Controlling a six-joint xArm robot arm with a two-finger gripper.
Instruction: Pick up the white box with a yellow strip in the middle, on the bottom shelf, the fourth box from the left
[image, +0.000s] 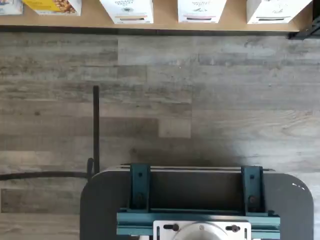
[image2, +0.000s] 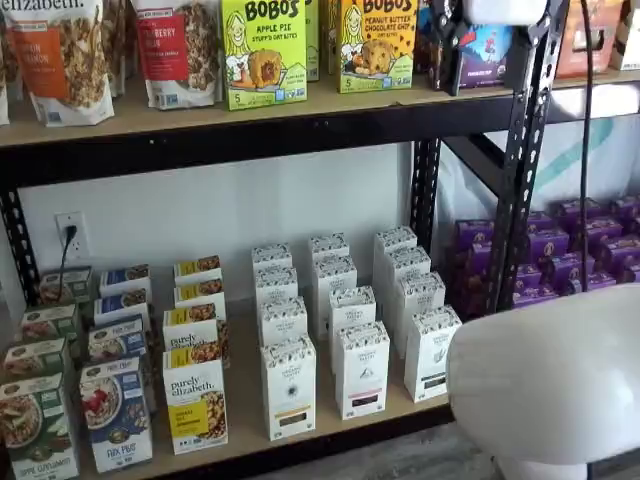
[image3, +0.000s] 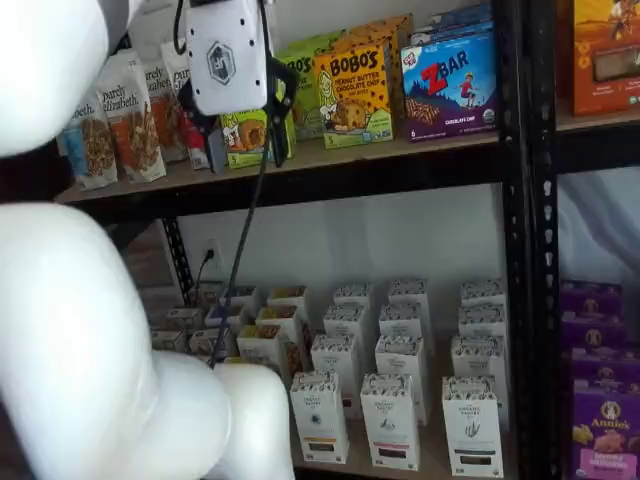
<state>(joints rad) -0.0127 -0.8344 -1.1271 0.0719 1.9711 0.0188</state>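
The white box (image2: 288, 385) with a speckled top band and a tan strip stands at the front of the bottom shelf (image2: 244, 425), right of the "purely elizabeth" box (image2: 196, 405). It also shows in a shelf view (image3: 320, 415) and in the wrist view (image: 126, 11). Same white cartons with dark strips (image2: 362, 368) stand to its right. My gripper (image3: 247, 150) hangs high up in front of the upper shelf, far above the white box. Its two black fingers show a gap and hold nothing.
The white arm links fill part of both shelf views (image2: 550, 380) (image3: 70, 350). A black cable (image3: 240, 260) hangs from the gripper. Black perforated uprights (image2: 525, 150) stand right of the white cartons, with purple boxes (image2: 570, 250) beyond. The dark mount with teal brackets (image: 200, 197) shows over grey wood flooring.
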